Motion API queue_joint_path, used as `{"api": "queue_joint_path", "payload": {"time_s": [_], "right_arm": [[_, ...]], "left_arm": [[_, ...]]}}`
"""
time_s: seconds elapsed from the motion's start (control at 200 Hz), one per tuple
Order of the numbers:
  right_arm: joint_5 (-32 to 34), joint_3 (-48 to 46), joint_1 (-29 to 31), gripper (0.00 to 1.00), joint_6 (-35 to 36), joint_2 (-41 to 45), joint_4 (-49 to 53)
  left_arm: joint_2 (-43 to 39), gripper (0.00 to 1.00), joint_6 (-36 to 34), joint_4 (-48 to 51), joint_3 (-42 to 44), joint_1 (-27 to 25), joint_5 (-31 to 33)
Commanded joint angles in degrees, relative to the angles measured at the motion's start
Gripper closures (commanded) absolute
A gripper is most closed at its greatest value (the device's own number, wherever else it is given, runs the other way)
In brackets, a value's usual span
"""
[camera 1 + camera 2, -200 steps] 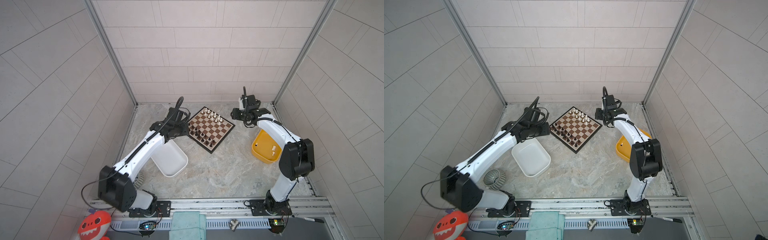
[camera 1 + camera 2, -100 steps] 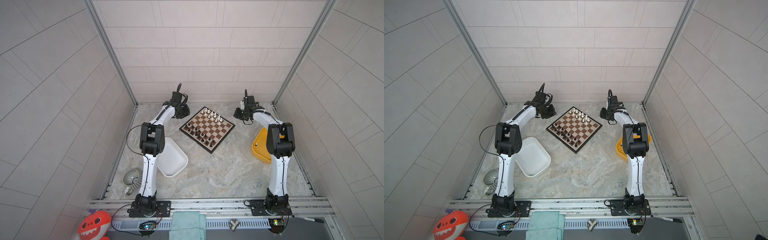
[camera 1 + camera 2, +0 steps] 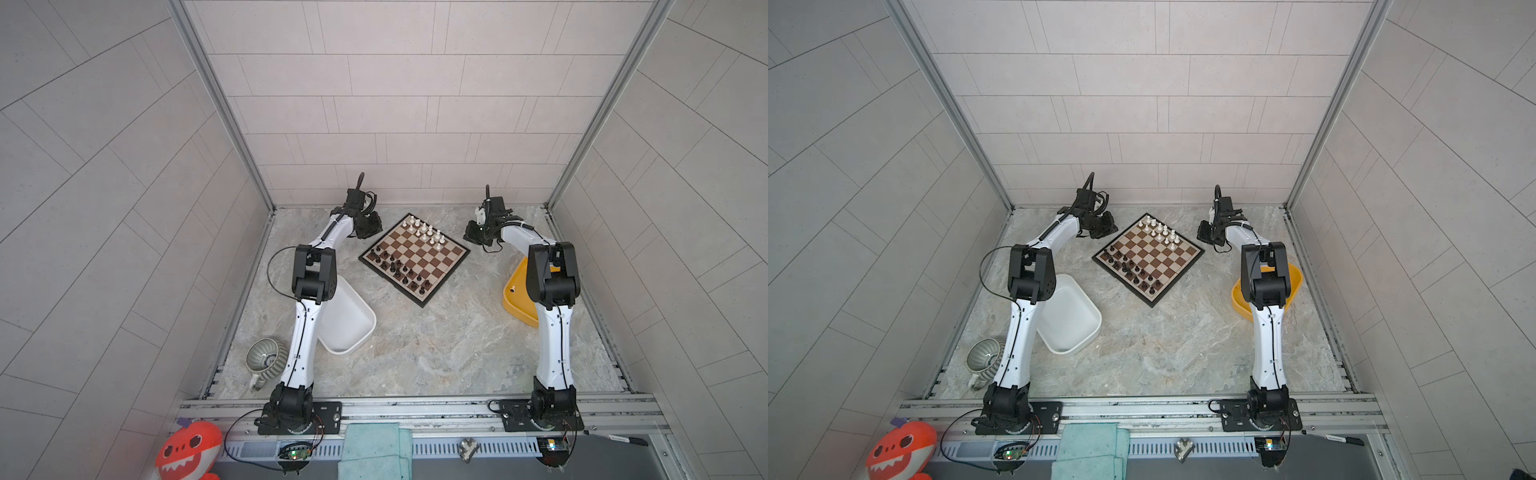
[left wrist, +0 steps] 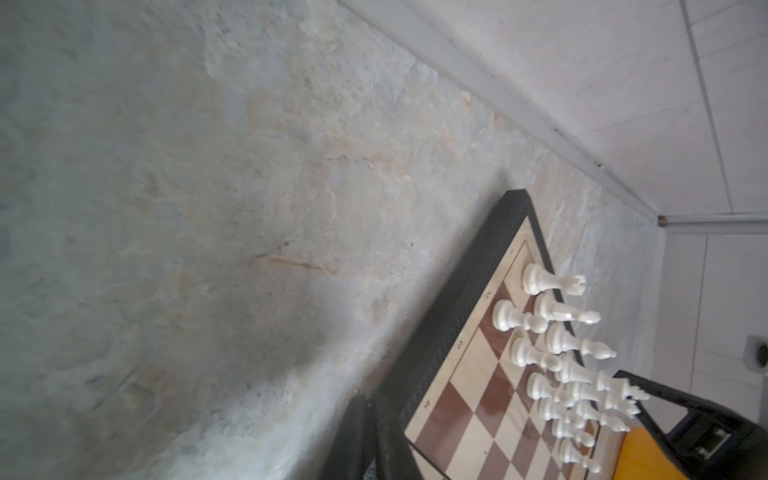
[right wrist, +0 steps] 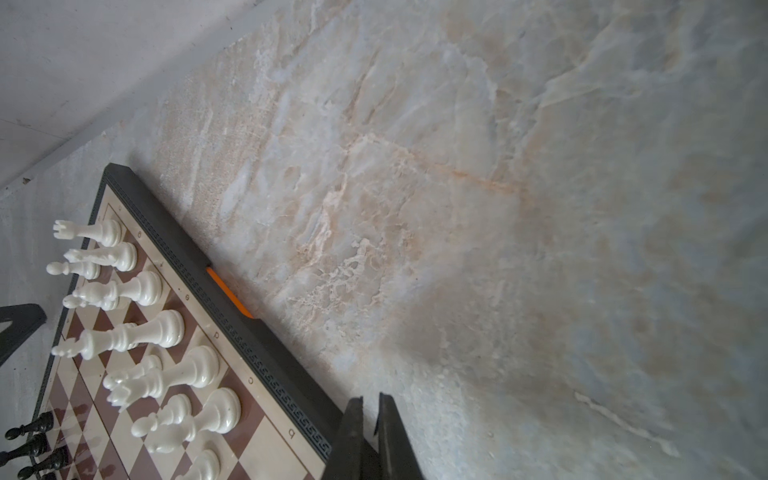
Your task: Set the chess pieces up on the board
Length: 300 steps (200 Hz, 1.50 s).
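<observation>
1. The board (image 3: 419, 254) lies cornerwise mid-table in both top views, white chess pieces (image 3: 424, 230) along its 1 o'clock edge, black chess pieces (image 3: 397, 269) along its 7 o'clock edge
2. The left gripper (image 4: 370, 419) sits at the board's 10 o'clock, just off the rim, pincer narrow, holding nothing
3. The right gripper (image 5: 370, 411) sits at 2 o'clock, pincer likewise narrow, nothing held
4. The white tub (image 3: 353, 328) is at 7 o'clock, the yellow tub (image 3: 517, 307) at 4 o'clock

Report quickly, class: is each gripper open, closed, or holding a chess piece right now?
Left gripper: closed, fingers nearly together, holding nothing.
Right gripper: closed, holding nothing.
</observation>
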<state>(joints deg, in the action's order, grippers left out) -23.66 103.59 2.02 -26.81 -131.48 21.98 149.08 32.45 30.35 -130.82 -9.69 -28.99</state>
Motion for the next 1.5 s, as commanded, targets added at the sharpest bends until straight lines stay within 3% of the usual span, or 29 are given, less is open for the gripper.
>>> {"api": "queue_joint_path", "payload": {"time_s": [0.0, 0.17, 0.48, 1.036, 1.496], "right_arm": [[-0.86, -1.06, -0.37, 0.91, 1.25, -0.96, 1.89], [-1.39, -1.88, -0.4, 0.92, 2.27, -1.03, 3.6], [-4.24, -2.54, -0.31, 0.94, 5.07, -0.09, 10.53], [-4.14, -35.83, 0.87, 0.96, -1.89, 24.83, 0.52], [-3.78, -59.84, 5.76, 0.95, -9.1, 44.15, -5.67]], "left_arm": [[1.67, 0.91, 0.14, 0.06, -2.23, 0.69, -1.37], [3.65, 1.0, 0.25, 0.84, -3.75, 0.89, -3.47], [3.22, 1.0, -3.65, 4.46, -3.47, -1.2, -10.74], [3.85, 1.0, -8.67, 11.22, -2.63, -8.17, -14.51], [-2.61, 1.0, -12.33, 12.44, 10.85, -13.78, -13.15]]}}
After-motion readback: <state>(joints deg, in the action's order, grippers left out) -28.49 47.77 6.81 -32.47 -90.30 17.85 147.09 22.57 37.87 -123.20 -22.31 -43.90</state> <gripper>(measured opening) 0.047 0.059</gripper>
